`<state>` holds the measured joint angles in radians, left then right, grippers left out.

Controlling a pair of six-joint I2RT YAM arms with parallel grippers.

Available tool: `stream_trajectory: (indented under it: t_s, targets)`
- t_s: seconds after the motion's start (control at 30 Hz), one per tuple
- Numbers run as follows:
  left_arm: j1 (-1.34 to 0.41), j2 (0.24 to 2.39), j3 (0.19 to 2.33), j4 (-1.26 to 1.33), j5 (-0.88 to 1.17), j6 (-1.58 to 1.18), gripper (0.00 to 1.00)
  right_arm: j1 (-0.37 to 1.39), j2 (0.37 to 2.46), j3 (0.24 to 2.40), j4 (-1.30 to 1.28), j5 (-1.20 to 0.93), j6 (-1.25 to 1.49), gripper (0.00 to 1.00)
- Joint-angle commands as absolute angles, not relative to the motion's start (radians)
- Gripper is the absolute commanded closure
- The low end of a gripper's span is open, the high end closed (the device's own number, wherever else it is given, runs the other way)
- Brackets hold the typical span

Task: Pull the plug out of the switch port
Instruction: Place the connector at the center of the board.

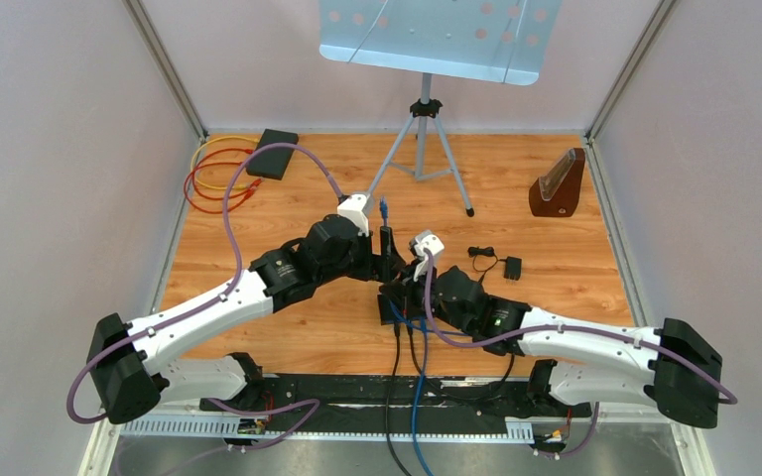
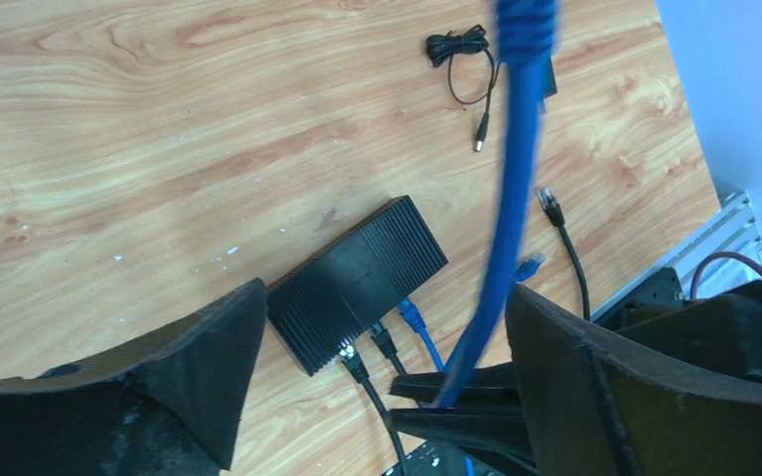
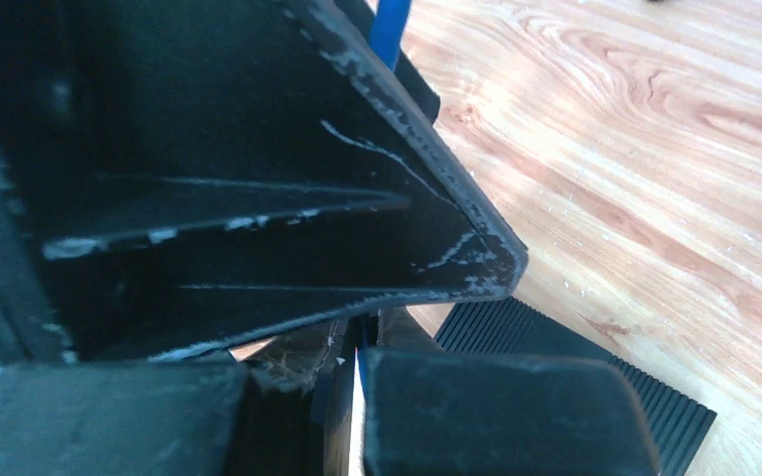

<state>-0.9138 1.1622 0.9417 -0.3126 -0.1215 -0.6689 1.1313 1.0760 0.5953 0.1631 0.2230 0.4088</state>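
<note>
one switch, three plugged cables

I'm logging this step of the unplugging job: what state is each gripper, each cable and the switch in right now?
left gripper: open, the blue cable passing between its fingers.
right gripper: shut on the blue cable.
blue cable: plug out of the port, end raised above the table.
network switch: lying flat, three cables plugged in.
black patch cable: unplugged, lying beside the switch.
</note>
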Motion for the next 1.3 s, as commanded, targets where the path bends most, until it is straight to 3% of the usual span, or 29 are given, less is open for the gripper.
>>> stream_trajectory:
  t_s: [0.0, 0.27, 0.47, 0.67, 0.97, 1.27]
  targets:
    - [-0.91, 1.078, 0.971, -0.299, -0.175, -0.64, 0.0, 1.13, 1.01, 0.637, 0.097, 0.265, 0.368, 1.0]
    - [-0.911, 0.908, 0.935, -0.324, -0.253, -0.571, 0.0, 0.983, 0.874, 0.802, -0.178, 0.245, 0.259, 1.0]
    - [-0.907, 0.908, 0.921, -0.356, -0.268, -0.559, 0.0, 0.625, 0.824, 0.921, -0.365, -0.071, 0.162, 1.0]
    - [-0.907, 0.959, 0.924, -0.334, -0.215, -0.563, 0.0, 0.35, 0.925, 0.943, -0.442, -0.288, 0.085, 1.0]
    - [-0.906, 1.01, 0.914, -0.334, -0.178, -0.556, 0.0, 0.322, 1.095, 0.741, -0.205, -0.321, 0.102, 0.97]
    - [-0.906, 1.008, 0.887, -0.333, -0.176, -0.553, 0.0, 0.323, 1.233, 0.701, -0.113, -0.307, 0.162, 0.95]
